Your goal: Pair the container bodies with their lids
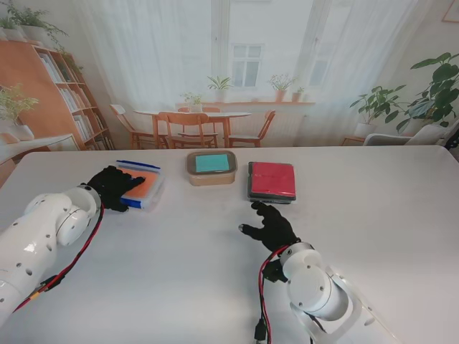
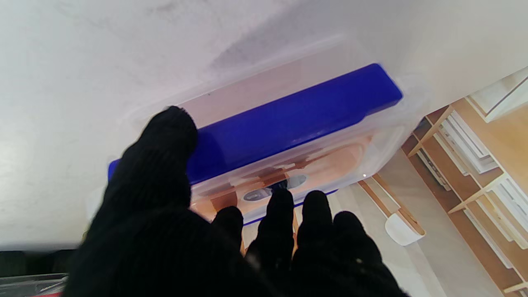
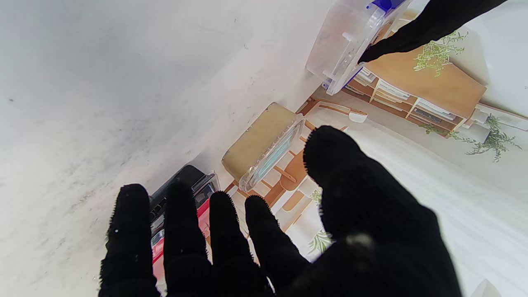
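Three lidded containers stand in a row. On the left is a clear box with an orange lid (image 1: 145, 188) (image 2: 321, 165) and blue clips (image 2: 288, 119). In the middle stands a tan box with a teal lid (image 1: 211, 167) (image 3: 258, 144). To the right lies a dark box with a red lid (image 1: 272, 180) (image 3: 194, 176). My left hand (image 1: 115, 185) (image 2: 198, 239) rests on the clear box, thumb against the near blue clip and fingers over the lid, not lifting it. My right hand (image 1: 267, 226) (image 3: 268, 239) hovers open, fingers spread, just nearer to me than the red-lidded box.
All three boxes sit on a white table (image 1: 373, 236). Its far edge runs just beyond the boxes. Red cables hang along both forearms.
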You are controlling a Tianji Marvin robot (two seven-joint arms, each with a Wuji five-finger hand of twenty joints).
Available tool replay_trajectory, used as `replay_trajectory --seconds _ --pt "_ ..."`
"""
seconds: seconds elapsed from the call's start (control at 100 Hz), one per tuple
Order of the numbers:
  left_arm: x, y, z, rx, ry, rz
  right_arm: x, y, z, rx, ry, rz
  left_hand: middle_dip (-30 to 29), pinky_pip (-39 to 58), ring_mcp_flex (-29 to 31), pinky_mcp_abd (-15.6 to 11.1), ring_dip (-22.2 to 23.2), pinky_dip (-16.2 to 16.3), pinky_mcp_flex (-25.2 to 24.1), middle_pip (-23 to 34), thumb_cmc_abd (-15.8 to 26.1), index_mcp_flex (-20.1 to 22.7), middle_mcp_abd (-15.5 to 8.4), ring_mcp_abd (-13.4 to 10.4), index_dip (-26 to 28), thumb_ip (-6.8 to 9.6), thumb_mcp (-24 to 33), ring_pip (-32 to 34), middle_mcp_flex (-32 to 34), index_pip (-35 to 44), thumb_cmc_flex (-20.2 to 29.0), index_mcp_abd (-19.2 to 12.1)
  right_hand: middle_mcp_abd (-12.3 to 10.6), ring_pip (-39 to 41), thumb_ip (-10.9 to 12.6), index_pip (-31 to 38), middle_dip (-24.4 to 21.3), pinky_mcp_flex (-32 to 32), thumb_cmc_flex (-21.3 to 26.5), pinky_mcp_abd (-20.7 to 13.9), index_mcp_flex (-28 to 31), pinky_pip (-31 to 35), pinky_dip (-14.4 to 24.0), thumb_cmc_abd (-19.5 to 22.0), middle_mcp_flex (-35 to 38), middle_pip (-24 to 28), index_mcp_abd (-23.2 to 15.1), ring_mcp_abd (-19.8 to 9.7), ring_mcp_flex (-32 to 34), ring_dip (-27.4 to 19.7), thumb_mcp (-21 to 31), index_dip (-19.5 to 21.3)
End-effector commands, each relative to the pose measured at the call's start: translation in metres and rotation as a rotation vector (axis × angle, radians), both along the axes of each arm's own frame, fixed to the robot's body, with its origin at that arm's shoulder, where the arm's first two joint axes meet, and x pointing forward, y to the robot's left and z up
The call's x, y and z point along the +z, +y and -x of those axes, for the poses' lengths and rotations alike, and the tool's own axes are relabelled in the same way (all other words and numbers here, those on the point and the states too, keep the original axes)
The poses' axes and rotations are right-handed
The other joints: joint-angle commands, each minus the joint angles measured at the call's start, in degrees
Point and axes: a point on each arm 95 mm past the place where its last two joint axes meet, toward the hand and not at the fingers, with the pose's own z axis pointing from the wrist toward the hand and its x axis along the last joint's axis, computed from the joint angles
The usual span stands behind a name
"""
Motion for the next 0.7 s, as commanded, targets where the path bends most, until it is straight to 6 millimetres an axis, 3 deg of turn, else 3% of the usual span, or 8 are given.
replay_trajectory --seconds 0.0,0.27,0.48,0.58,0.69 --pt "-0.025 0.003 0.004 0.018 0.07 -0.015 0.003 0.0 -0.003 0.009 -0.002 0.0 2.65 -0.29 0.43 -0.36 -0.53 0.54 -0.81 5.69 0.73 12.26 -2.74 2.2 7.12 0.39 -1.3 1.53 4.74 24.96 2.04 -2.0 -1.36 0.19 1.84 -0.68 -0.73 -0.15 0.87 -1.87 0.85 1.65 0.09 1.23 -1.41 -0.31 -0.6 -1.34 -2.1 0.07 -1.55 -0.04" --pt "-0.025 -0.011 -0.022 0.02 0.065 0.014 0.006 0.001 -0.005 0.011 -0.01 -0.005 2.78 -0.34 0.31 -0.49 -0.66 0.76 -0.85 5.88 1.13 11.83 -2.96 1.99 7.25 0.64 -1.53 1.43 4.43 24.99 2.29 -2.06 -1.33 0.06 1.86 -0.74 -0.75 -0.15 0.87 -1.87 0.95 1.66 0.05 1.18 -1.38 -0.31 -0.62 -1.34 -2.13 -0.02 -1.59 -0.07" --pt "-0.023 -0.017 -0.03 0.046 0.07 0.046 0.006 0.002 -0.005 0.015 -0.014 -0.006 2.5 -1.65 -0.03 -0.17 -1.94 -0.44 -0.74 5.28 1.65 10.1 -3.09 1.98 6.97 0.43 -2.4 -1.18 2.51 24.35 1.93 -2.6 -1.36 -0.01 1.86 -0.78 -0.73 -0.22 0.81 -1.86 1.02 1.56 -0.04 1.15 -1.39 -0.24 -0.61 -1.32 -2.11 -0.06 -1.63 -0.08" --pt "-0.019 -0.017 -0.027 0.062 0.073 0.071 0.005 0.003 -0.004 0.014 -0.014 -0.008 1.41 -3.78 -1.36 1.67 -2.74 -3.88 -0.52 3.55 2.2 6.74 -2.01 3.87 6.17 -0.32 -4.16 -5.63 -1.3 22.49 0.78 -3.97 -1.36 -0.07 1.86 -0.8 -0.75 -0.32 0.83 -1.74 1.07 1.47 -0.09 1.16 -1.41 -0.27 -0.54 -1.25 -2.17 -0.09 -1.63 -0.08" --pt "-0.014 -0.015 -0.018 0.078 0.062 0.108 0.005 0.004 -0.003 0.016 -0.012 -0.012 -1.3 -4.47 -2.72 3.58 -1.58 -6.08 -0.64 -0.93 2.1 3.69 1.05 6.57 5.21 -1.08 -5.97 -8.23 -2.64 20.17 -0.92 -5.32 -1.18 -0.15 1.87 -0.83 -0.8 -0.45 0.81 -1.68 1.09 1.31 -0.18 1.12 -1.46 -0.36 -0.51 -1.05 -2.31 -0.11 -1.64 -0.1"
